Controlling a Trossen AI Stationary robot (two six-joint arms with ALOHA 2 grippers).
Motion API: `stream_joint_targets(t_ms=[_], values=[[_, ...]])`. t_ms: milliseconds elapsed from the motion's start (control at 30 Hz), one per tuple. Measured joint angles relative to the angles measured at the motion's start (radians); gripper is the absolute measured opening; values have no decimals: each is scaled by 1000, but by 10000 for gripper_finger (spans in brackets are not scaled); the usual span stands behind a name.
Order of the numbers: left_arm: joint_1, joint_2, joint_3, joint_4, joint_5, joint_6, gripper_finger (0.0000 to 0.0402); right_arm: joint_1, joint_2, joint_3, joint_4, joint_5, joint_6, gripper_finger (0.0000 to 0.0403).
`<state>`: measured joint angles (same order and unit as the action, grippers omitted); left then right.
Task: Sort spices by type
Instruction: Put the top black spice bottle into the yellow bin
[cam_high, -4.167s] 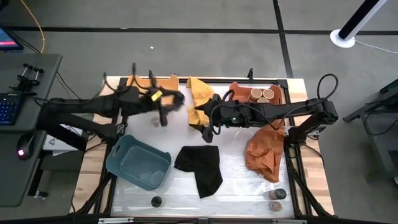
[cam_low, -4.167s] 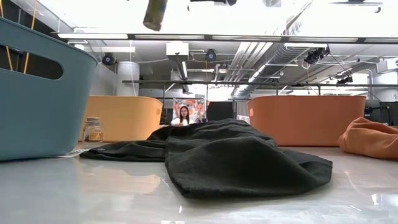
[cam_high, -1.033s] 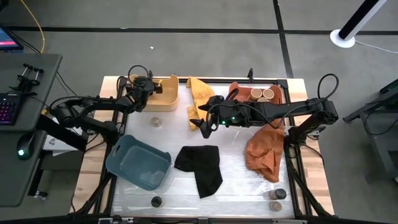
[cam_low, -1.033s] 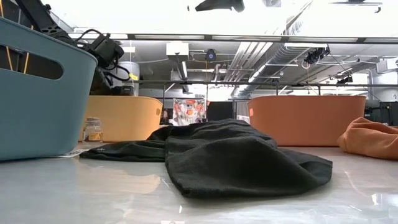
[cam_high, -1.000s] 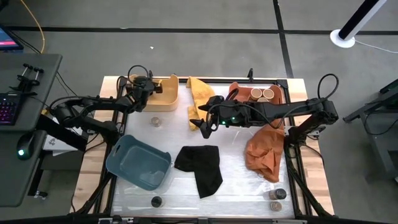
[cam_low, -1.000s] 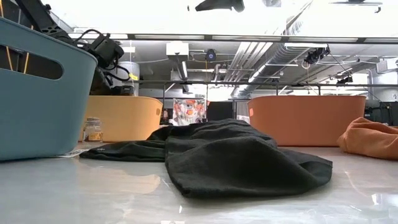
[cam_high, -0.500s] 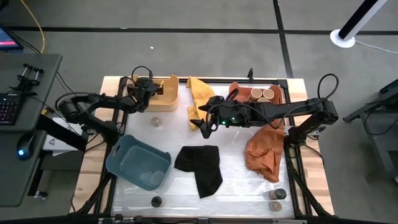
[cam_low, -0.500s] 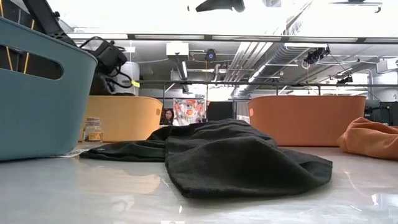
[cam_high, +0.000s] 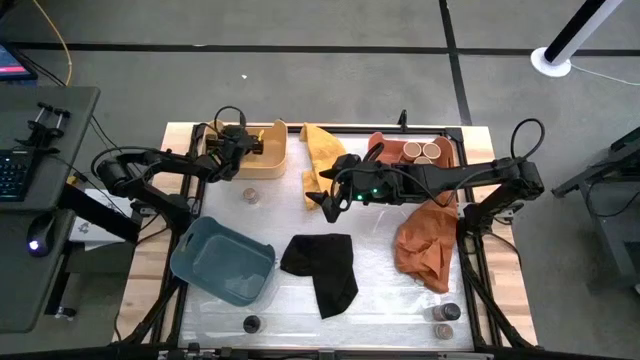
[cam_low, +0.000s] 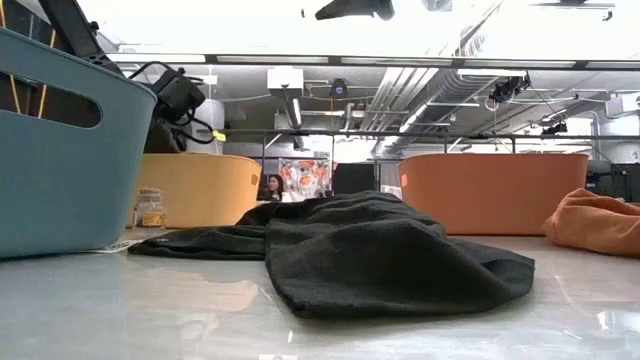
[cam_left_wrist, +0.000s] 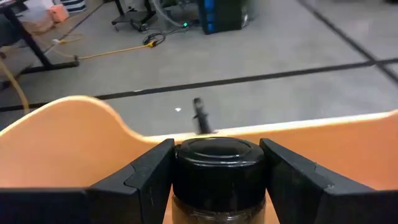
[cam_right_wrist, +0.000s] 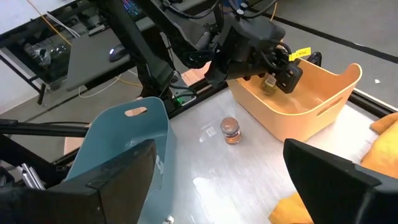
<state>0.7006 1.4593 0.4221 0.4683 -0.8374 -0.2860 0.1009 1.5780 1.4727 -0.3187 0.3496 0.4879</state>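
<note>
My left gripper (cam_high: 241, 146) is over the yellow tray (cam_high: 268, 158) at the far left, shut on a black-lidded spice jar (cam_left_wrist: 216, 177). It also shows in the right wrist view (cam_right_wrist: 269, 81). My right gripper (cam_high: 320, 198) hangs open and empty over the yellow cloth (cam_high: 322, 150). A tan-lidded jar (cam_high: 250, 195) stands on the table near the yellow tray. Three tan-lidded jars (cam_high: 421, 153) stand in the coral tray (cam_high: 385, 143). A black-lidded jar (cam_high: 251, 323) stands at the near edge, and two jars (cam_high: 445, 320) stand at the near right. My left gripper pinches the black-lidded jar between its two fingers (cam_left_wrist: 152, 180), one on each side of the black lid (cam_left_wrist: 181, 169) and the jar's top. The fingers come from the table's left, slanting down. The jar stands upright inside the yellow tray; I cannot tell whether its base rests there.
A blue tray (cam_high: 222, 262) stands at the near left. A black cloth (cam_high: 323, 268) lies in the middle and a rust-orange cloth (cam_high: 425, 245) at the right. A person (cam_low: 270, 187) shows in the room beyond the table.
My left gripper, shut on the black-lidded jar, has gone down a long way over the yellow tray and toward the table's far left. My right arm has kept still.
</note>
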Motion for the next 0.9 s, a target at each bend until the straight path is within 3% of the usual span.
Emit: stream_joint_targets(t_ms=[333,900], values=[[-1,-16,0,90,43,0,221,0,0,0,-5,0,-25,348],[-4,-17,1,91,88,0,293,0,0,0,-18,0,-25,348]])
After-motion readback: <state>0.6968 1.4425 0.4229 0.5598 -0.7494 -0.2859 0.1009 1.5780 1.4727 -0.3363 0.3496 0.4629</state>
